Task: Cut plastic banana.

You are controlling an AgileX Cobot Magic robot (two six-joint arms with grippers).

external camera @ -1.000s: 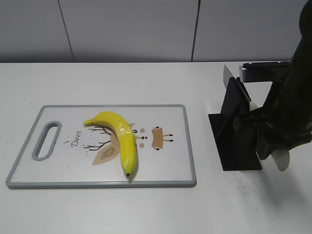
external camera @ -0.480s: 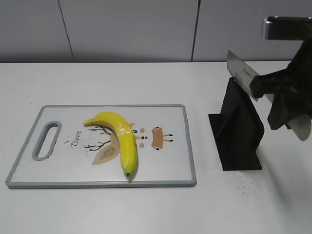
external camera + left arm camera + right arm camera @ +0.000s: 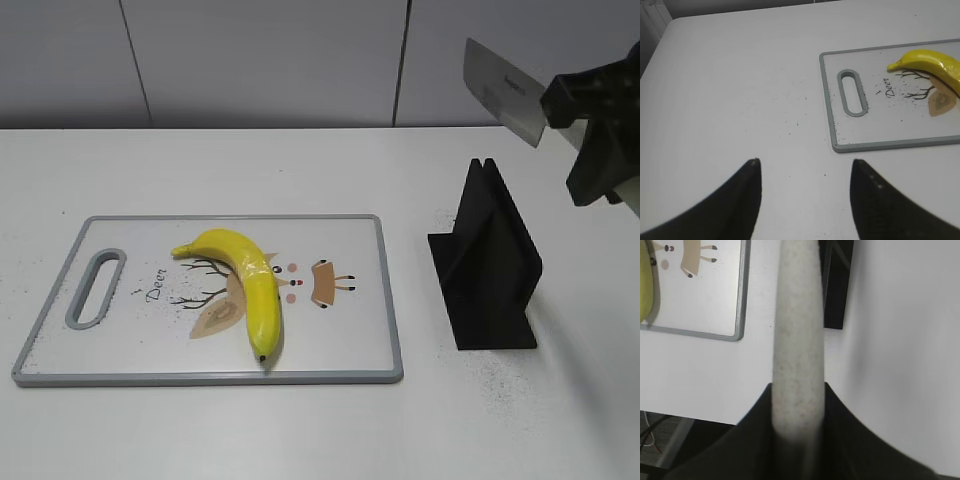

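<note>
The right gripper [image 3: 600,125] is cut off by the frame's right edge in the exterior view, so only part of its dark body shows; it is clamped on the pale handle of a cleaver [image 3: 503,90], whose broad steel blade sticks out up and to the left, raised well above the black knife stand [image 3: 487,265]. In the right wrist view the handle [image 3: 797,340] fills the middle as a blurred, speckled off-white bar squeezed between the dark fingers [image 3: 752,440], and it hides most of the stand behind it; the blade itself cannot be seen there.

The left gripper [image 3: 805,167] shows only its two dark fingertips at the bottom of its wrist view, spread apart over bare white table with nothing between them.

The plastic banana [image 3: 243,285] lies on the grey-rimmed cutting board [image 3: 380,300], over the printed deer drawing, its stem toward the handle slot [image 3: 94,288] and its dark tip near the board's front edge. In the left wrist view its far end runs off the frame.

Open tabletop [image 3: 420,420] lies between board and stand, and in front of both.
</note>
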